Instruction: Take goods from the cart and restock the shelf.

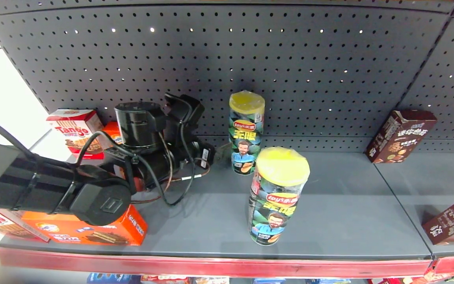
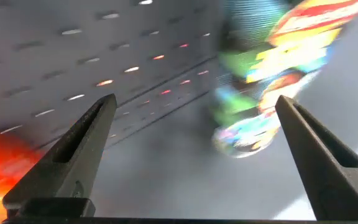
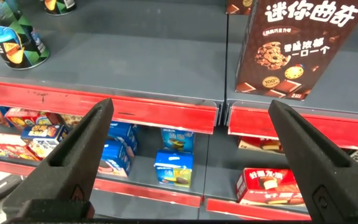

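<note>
The left pincer (image 2: pixel 196 102), spread and empty, is hovering at nine o'clock of the rear yellow-lidded cylindrical crisp can (image 1: pixel 246 132) standing on the grey metal shelf (image 1: pixel 349 205); pulling straight back looks safest, to avoid tipping it.

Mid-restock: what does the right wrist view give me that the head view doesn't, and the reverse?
Right wrist adds: the open right hand, lower shelves holding blue packs and a red box. Head adds: the left arm, a wafer box and orange box at the shelf's left. Shared: the front chip can, brown cookie box, red shelf edge.
</note>
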### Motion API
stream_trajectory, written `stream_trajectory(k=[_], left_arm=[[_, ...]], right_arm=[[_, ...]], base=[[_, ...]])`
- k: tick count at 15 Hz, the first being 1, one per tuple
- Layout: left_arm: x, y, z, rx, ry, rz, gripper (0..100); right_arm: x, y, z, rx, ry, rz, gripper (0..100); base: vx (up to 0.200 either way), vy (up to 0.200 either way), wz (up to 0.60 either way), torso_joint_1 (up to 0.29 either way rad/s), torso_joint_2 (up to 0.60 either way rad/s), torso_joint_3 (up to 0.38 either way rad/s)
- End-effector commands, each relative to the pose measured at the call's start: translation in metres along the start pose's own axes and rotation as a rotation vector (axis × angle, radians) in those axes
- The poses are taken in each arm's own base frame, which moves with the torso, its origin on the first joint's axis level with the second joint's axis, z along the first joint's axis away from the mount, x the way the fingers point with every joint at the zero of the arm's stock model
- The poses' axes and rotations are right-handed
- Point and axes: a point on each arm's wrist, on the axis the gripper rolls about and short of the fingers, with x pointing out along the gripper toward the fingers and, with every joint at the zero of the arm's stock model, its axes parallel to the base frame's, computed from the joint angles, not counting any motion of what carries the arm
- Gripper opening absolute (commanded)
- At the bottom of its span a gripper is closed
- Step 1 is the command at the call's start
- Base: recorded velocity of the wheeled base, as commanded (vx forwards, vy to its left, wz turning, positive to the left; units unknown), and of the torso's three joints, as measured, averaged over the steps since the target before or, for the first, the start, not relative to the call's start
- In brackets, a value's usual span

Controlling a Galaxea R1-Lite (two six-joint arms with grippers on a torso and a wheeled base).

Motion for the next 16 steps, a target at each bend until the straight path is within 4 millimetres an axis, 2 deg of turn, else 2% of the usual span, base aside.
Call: stream_trajectory(k=[1,2,5,11,16], left_arm=[[-0.013,0.021,0.001,0.065,0.013,0.061,100],[-0.014,0.028,-0.002,0.111,0.03,0.079,100],[-0.01,0.028,-0.004,0.121,0.045,0.121,100],[0.033,0.017,-0.019,0.114,0.053,0.092,100],[0.05,0.009,-0.026,0.094,0.053,0.073,100]], right_arm=[[0.0,0.0,0.0,0.0,0.002,0.0,100],[0.0,0.0,0.0,0.0,0.002,0.0,100],[0.0,0.0,0.0,0.0,0.001,0.0,100],[0.0,0.0,0.0,0.0,0.001,-0.001,100],[0.0,0.0,0.0,0.0,0.002,-0.001,100]], base=[[0.0,0.0,0.0,0.0,0.0,0.0],[0.0,0.0,0.0,0.0,0.0,0.0],[0.0,0.0,0.0,0.0,0.0,0.0],[0.0,0.0,0.0,0.0,0.0,0.0],[0.0,0.0,0.0,0.0,0.0,0.0]])
